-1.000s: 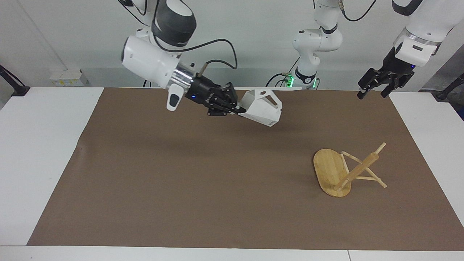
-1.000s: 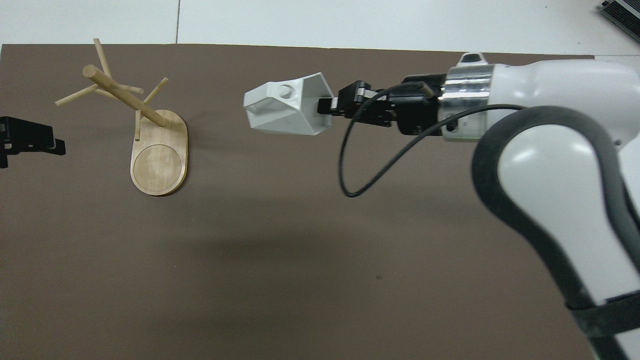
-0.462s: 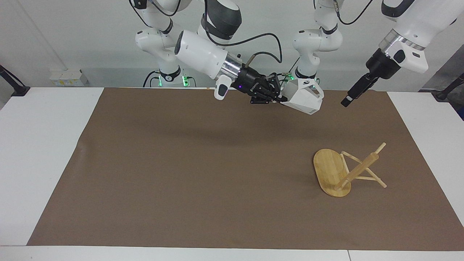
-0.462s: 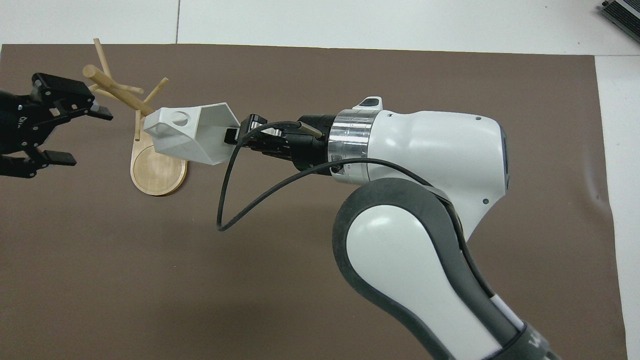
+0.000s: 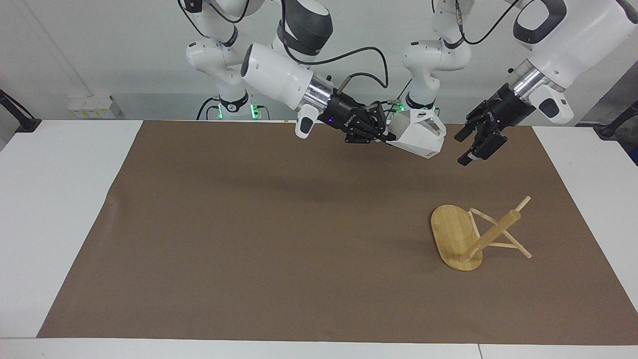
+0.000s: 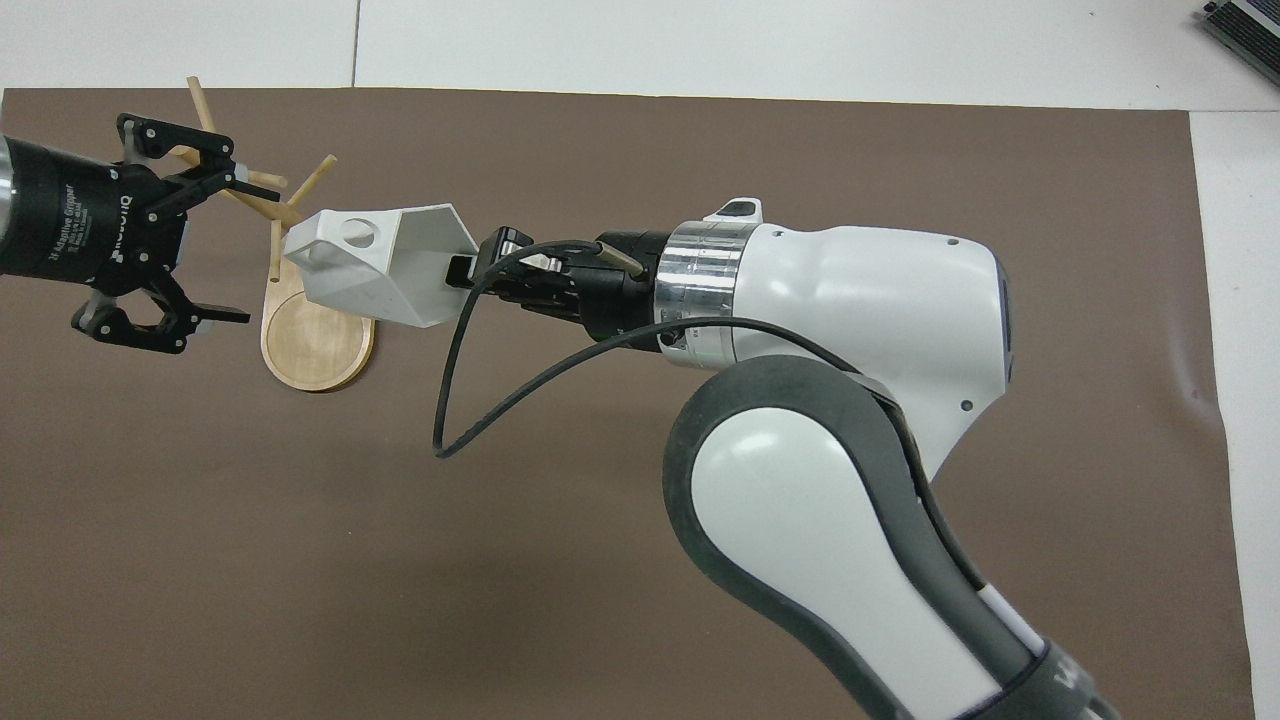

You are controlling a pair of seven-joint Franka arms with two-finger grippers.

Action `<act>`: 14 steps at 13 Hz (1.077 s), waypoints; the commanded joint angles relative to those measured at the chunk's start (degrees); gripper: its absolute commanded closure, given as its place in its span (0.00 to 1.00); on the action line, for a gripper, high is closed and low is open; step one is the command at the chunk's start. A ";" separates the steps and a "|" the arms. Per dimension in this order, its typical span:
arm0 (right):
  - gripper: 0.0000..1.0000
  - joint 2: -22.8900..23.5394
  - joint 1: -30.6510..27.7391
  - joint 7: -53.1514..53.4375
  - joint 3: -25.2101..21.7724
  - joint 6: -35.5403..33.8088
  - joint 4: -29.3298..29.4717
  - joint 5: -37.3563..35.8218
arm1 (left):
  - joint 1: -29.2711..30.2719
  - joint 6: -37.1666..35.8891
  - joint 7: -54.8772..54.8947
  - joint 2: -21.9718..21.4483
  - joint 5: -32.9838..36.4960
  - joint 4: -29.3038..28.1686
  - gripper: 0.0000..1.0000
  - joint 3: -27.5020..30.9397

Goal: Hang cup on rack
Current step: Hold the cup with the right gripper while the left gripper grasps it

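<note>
The white faceted cup (image 5: 417, 133) (image 6: 375, 270) hangs on its side in the air, its handle hole facing up. My right gripper (image 5: 383, 139) (image 6: 462, 270) is shut on the cup's rim. From above, the cup covers part of the rack's base, but the facing view shows it well above and apart from the rack. The bamboo rack (image 5: 453, 232) (image 6: 318, 340) stands on the mat toward the left arm's end. My left gripper (image 5: 463, 148) (image 6: 235, 246) hovers open and empty beside the cup, a short gap away from it.
A brown mat (image 5: 249, 224) covers most of the white table (image 5: 60, 199). The rack's thin pegs (image 5: 516, 244) stick out sideways from its post. A black cable (image 6: 520, 400) loops down from the right wrist.
My right gripper carried the cup toward the left arm's end, then held nearly still. My left gripper moved in level beside the cup, jaws open.
</note>
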 commanded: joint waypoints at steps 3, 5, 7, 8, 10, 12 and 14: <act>1.00 0.08 1.62 1.20 0.17 0.74 -0.38 1.34 | -0.17 -0.12 -13.14 0.63 -4.05 0.22 0.00 -0.77; 1.00 0.08 1.63 1.73 0.17 0.65 -0.64 0.82 | -0.43 -1.95 -14.65 0.37 -5.30 0.22 0.00 -0.86; 1.00 0.08 1.63 1.73 0.17 0.65 -0.73 0.72 | -0.17 -4.50 -14.75 0.11 -5.30 0.13 0.00 -1.30; 1.00 0.08 1.63 1.73 0.17 0.65 -0.73 0.72 | 0.01 -5.82 -14.75 0.02 -5.21 0.13 0.00 -1.30; 1.00 0.08 1.63 1.73 0.17 0.65 -0.73 0.72 | 0.27 -8.71 -14.75 -0.16 -4.95 0.04 0.00 -1.30; 1.00 0.08 1.54 1.73 0.17 0.65 -0.82 0.72 | 0.10 -9.34 -15.18 -0.33 -4.86 -0.05 0.00 -1.30; 1.00 0.08 1.45 1.73 0.17 0.56 -0.82 0.72 | -0.25 -9.26 -15.62 -0.60 -4.94 -0.57 0.00 -1.30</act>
